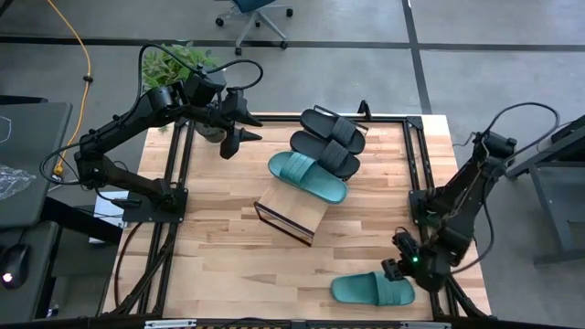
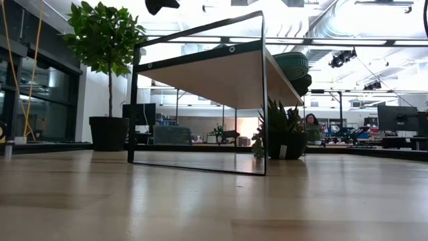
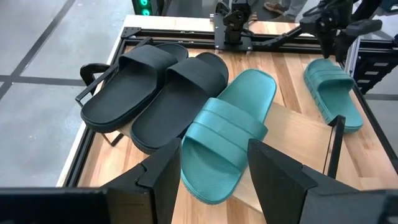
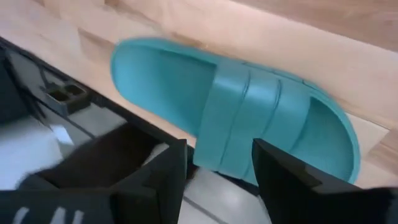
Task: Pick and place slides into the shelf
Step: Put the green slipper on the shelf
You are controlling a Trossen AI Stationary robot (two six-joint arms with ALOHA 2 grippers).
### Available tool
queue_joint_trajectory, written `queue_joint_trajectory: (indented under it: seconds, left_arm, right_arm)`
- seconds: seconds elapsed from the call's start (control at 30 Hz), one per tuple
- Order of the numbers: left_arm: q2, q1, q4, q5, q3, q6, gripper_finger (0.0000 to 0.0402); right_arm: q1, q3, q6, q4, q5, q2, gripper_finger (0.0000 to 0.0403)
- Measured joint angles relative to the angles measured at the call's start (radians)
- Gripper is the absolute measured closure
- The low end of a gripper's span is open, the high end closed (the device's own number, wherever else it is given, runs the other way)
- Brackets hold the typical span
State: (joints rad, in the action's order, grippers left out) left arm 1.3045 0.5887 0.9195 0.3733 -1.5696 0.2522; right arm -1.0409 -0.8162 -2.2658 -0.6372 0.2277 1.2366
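High view: wooden table [image 1: 219, 265] w/ dark frame rails fills the middle, both arms over it. The shelf [image 1: 294, 208], slanted light-wood board on thin dark frame, sits near table centre. 3 slides lie in a row up on it: two black slides [image 1: 326, 142] toward the far edge, side by side & touching, then one teal slide on the shelf [image 1: 307, 176] next to them, nearer the shelf's low end. The 4th, the loose teal slide [image 1: 373, 290], lies flat on the table at the near right corner, well apart from the shelf.

Left gripper [image 1: 239, 125] hovers over the far left part of the table, beside the black pair; fingers spread, nothing between them. Left wrist cam looks past them at all 3 shelved slides.

Right gripper [image 1: 395, 254] is low at the near right, just beside the loose teal slide; fingers spread apart, slide strap seen between them in right wrist cam, no grip visible.

Potted plant [image 1: 183, 64] stands past the far left corner.
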Motion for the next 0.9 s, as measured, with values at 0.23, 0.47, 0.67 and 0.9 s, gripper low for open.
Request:
queue_joint_trajectory:
  seconds: [0.23, 0.47, 0.67, 0.9]
  left_arm:
    - [0.000, 0.000, 0.000, 0.012, 0.000, -0.022, 0.0228]
    - [0.000, 0.000, 0.034, 0.053, 0.000, -0.022, 0.0228]
    - [0.000, 0.000, 0.035, 0.053, 0.000, -0.021, 0.0228]
    - [0.000, 0.000, 0.035, 0.053, 0.000, -0.020, 0.0228]
  right_arm:
    - [0.161, 0.000, 0.255, 0.049, -0.176, 0.000, 0.0231]
    - [0.293, 0.000, 0.519, 0.083, -0.287, 0.000, 0.0231]
    - [0.385, 0.000, 0.782, 0.084, -0.489, 0.000, 0.0231]
    - [0.484, 0.000, 1.035, 0.071, -0.631, 0.000, 0.0231]
